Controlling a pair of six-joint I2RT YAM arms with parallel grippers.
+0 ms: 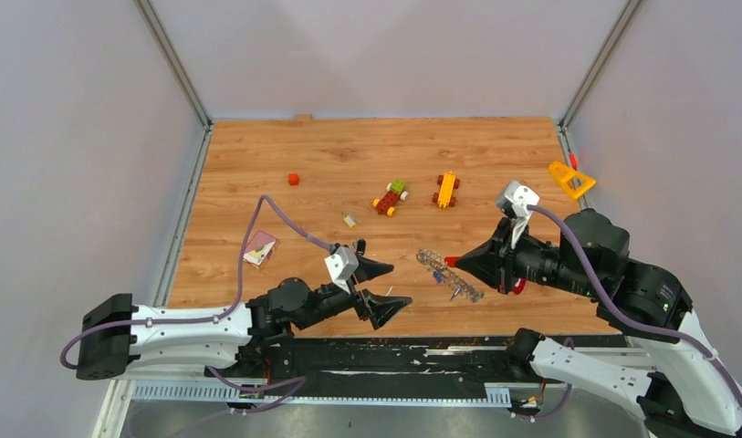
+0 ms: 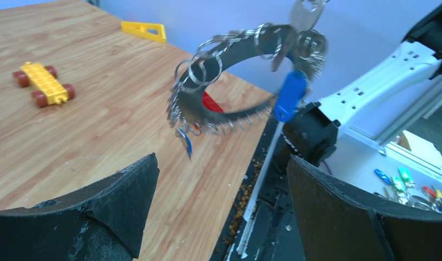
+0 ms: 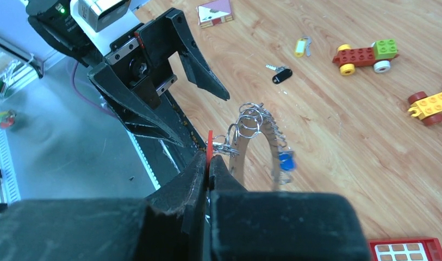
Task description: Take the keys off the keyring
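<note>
Above the near edge of the wooden table (image 1: 367,146), the large silver-grey metal keyring (image 1: 449,276) with its bristling outer rim is held up between the two arms. The right gripper (image 1: 456,262) is clamped tight on a thin red plastic piece (image 3: 210,142) at the ring's rim. A blue-headed key (image 2: 291,97) dangles from the ring among small wire loops (image 2: 199,73). The left gripper (image 1: 399,283) faces the ring with jaws spread wide, touching nothing. A black-headed key (image 3: 281,74) and a yellow-headed key (image 3: 301,47) lie loose on the wood farther back.
</note>
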